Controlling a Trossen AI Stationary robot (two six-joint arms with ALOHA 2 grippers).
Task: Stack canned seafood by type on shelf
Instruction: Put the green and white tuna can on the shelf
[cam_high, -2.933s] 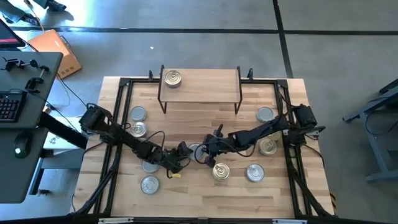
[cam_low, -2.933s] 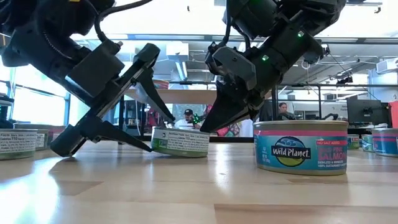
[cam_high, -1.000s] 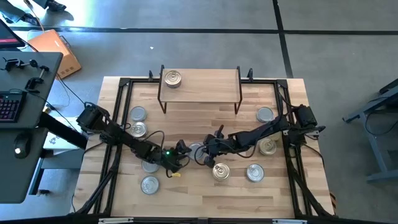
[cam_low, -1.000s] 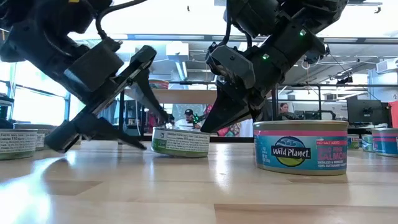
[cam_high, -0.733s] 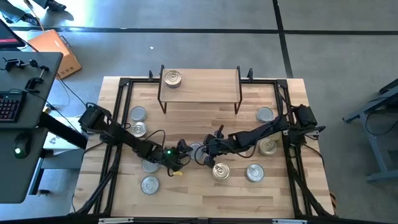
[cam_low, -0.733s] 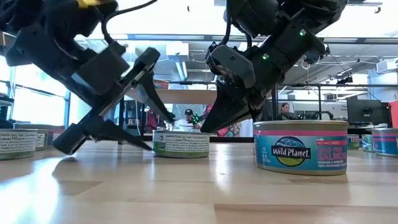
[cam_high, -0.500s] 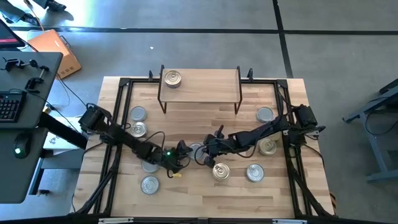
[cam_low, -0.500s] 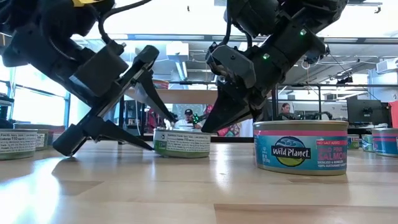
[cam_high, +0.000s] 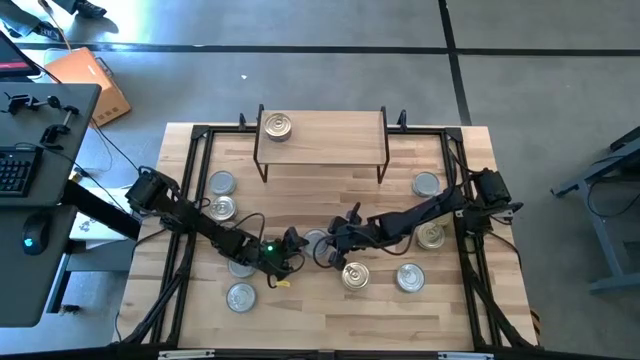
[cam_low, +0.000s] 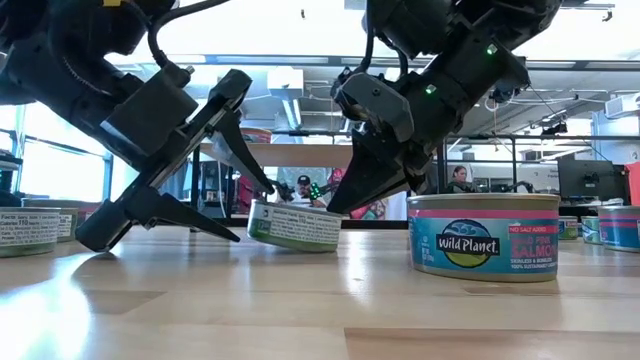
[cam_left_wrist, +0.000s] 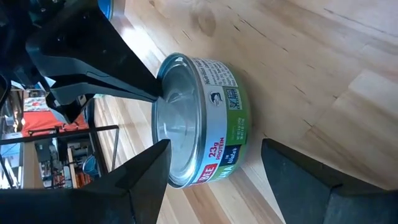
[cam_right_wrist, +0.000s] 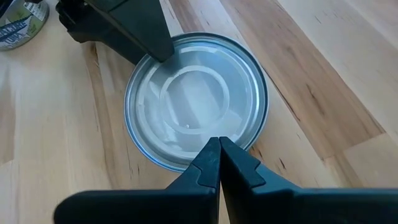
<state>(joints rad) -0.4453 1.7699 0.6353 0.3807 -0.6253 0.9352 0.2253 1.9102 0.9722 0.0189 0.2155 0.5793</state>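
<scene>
— Wood table was crowded; the green tin (cam_low: 294, 225), well in front of the shelf (cam_high: 321, 131), had just tipped.

— Yes: left gripper (cam_low: 187, 195) spread around it, right gripper (cam_low: 352, 196) pressed together on its rim. Pickup starting, I'd guess.

Centre tin (cam_left_wrist: 198, 121): silvery lid, white label with green and blue panels. Near tin (cam_low: 484, 237): teal with pink band — yellow-and-black emblem. Tabletop (cam_high: 320, 310): light wood. Arms — black.

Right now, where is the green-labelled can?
The green-labelled can sits mid-table between the open left gripper and shut right gripper, one edge tilted up.
</scene>
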